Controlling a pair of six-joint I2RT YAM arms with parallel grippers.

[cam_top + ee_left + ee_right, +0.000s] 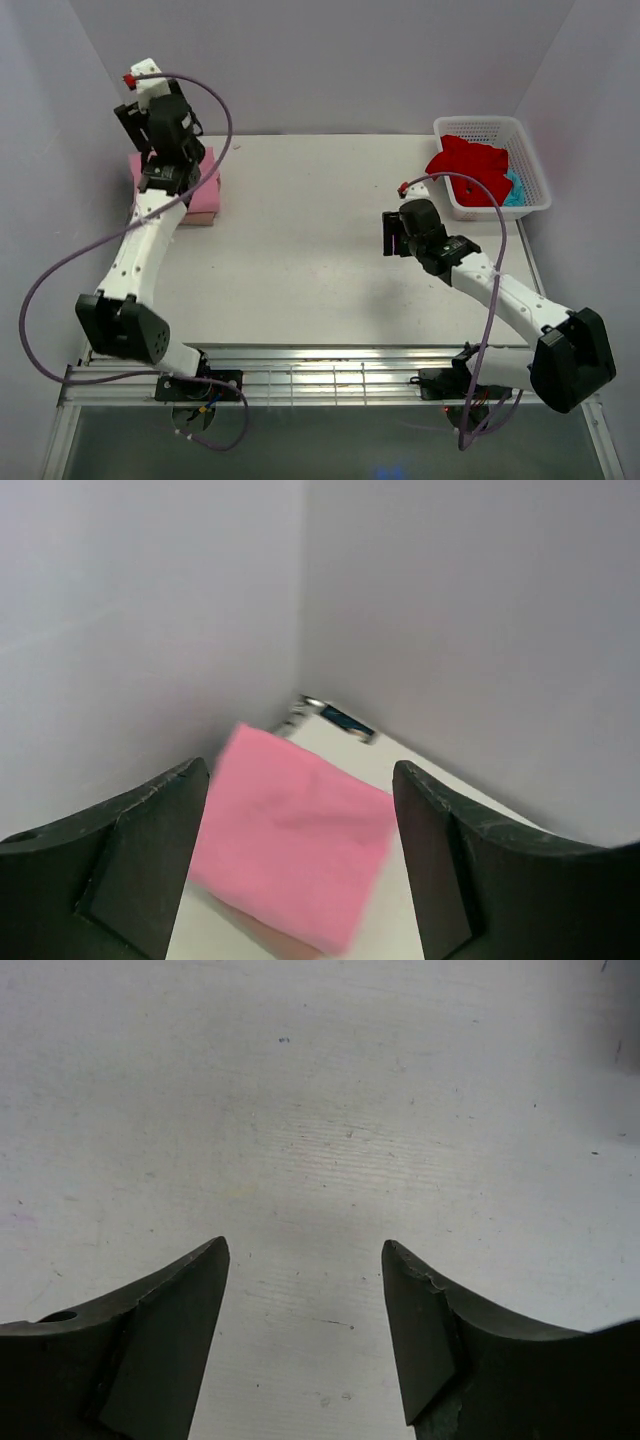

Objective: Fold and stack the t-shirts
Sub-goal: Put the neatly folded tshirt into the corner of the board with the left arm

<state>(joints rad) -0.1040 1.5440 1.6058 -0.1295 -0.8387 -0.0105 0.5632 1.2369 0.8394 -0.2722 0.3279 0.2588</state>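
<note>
My left claw (300, 780) hangs released above the folded pink t-shirt (290, 855); my right claw (304, 1250), well right of it, is released too.

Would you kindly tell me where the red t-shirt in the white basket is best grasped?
Probably the bunched fold of the crumpled red cloth t-shirt that spills over the left rim of the white latticed plastic basket, approached from above and the left with the open right hand. That fold rises above the wall and lies nearest that arm.
</note>
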